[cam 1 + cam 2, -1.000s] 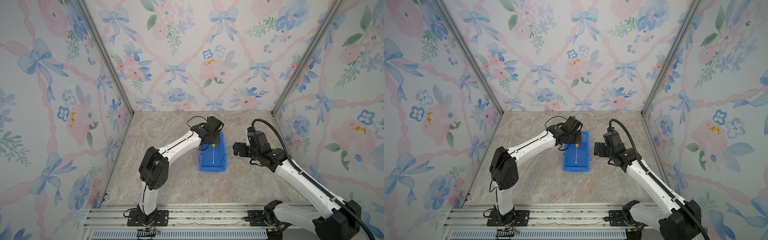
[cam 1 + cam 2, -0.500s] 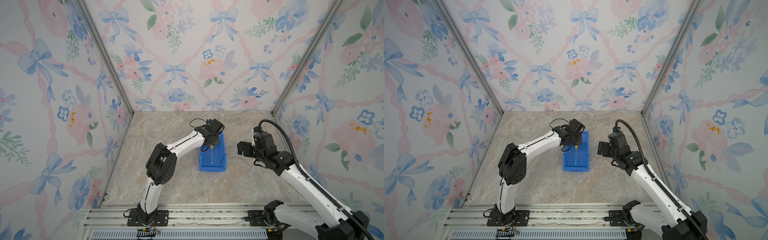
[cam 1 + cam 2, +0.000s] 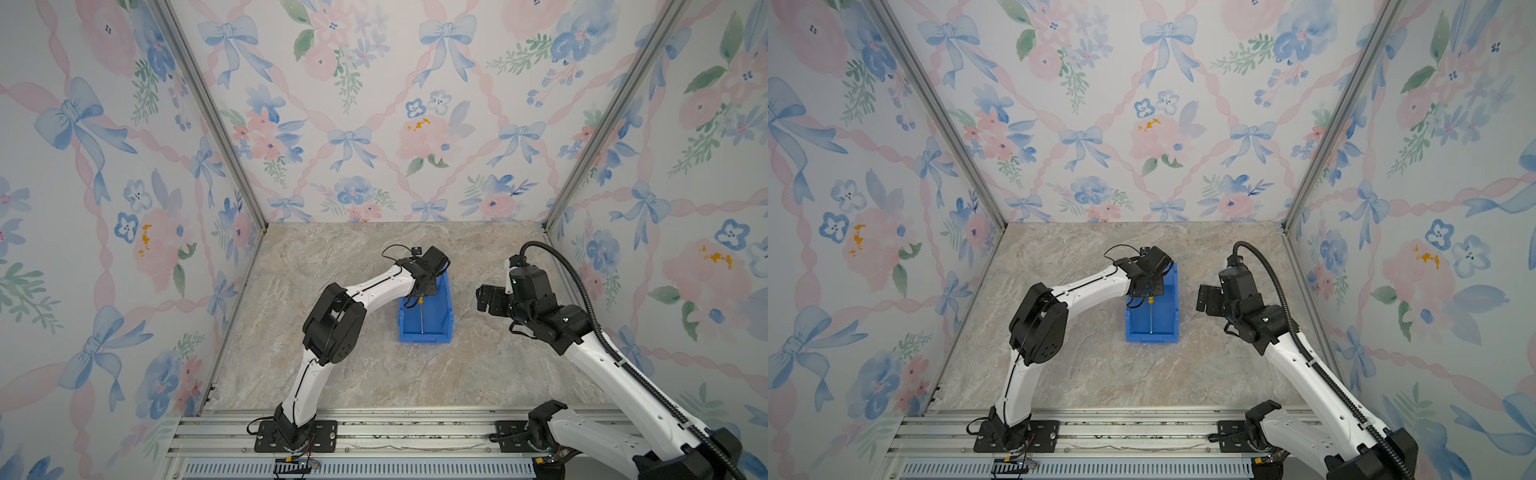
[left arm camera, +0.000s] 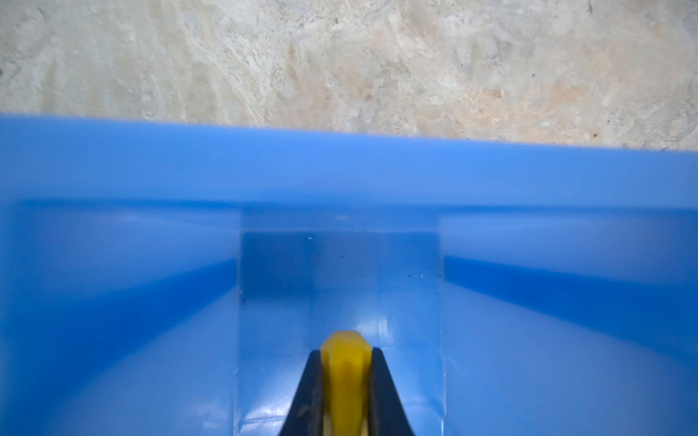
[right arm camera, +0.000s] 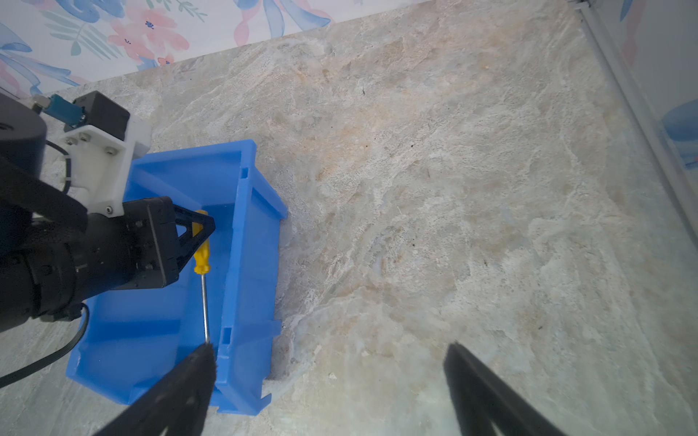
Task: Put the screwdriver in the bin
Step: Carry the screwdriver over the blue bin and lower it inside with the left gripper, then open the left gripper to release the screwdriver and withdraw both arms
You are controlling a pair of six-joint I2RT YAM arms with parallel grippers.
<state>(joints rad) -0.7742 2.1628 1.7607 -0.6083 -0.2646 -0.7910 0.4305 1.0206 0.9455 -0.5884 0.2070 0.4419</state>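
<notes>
Here the small slim screwdriver with a yellow plastic handle and thin silver shaft [image 5: 201, 253] is pinched at its handle between the black jaws of the left gripper [image 5: 200, 226], which reaches in over the far end of the rectangular bright blue plastic bin [image 5: 241, 271]. The left wrist view shows the two dark fingers [image 4: 308, 392] pressed against either side of the yellow handle, with the bin's blue inner walls and floor filling the picture behind it. In both top views the screwdriver [image 3: 421, 312] runs lengthwise down the middle of the bin [image 3: 436, 320], handle at the far end under the gripper [image 3: 421, 293], shaft pointing toward the lower front lip. The shaft tip lies close to the bin floor near the front; whether it touches cannot be told.

The bin [image 3: 1165, 320] stands on the marbled beige table [image 3: 1100, 365], about midway between the two arms. The right gripper [image 3: 1204, 297] hovers above the table just to the right of the bin, apart from it. In the right wrist view its two black fingers [image 5: 487, 396] stand wide apart with nothing between them.
</notes>
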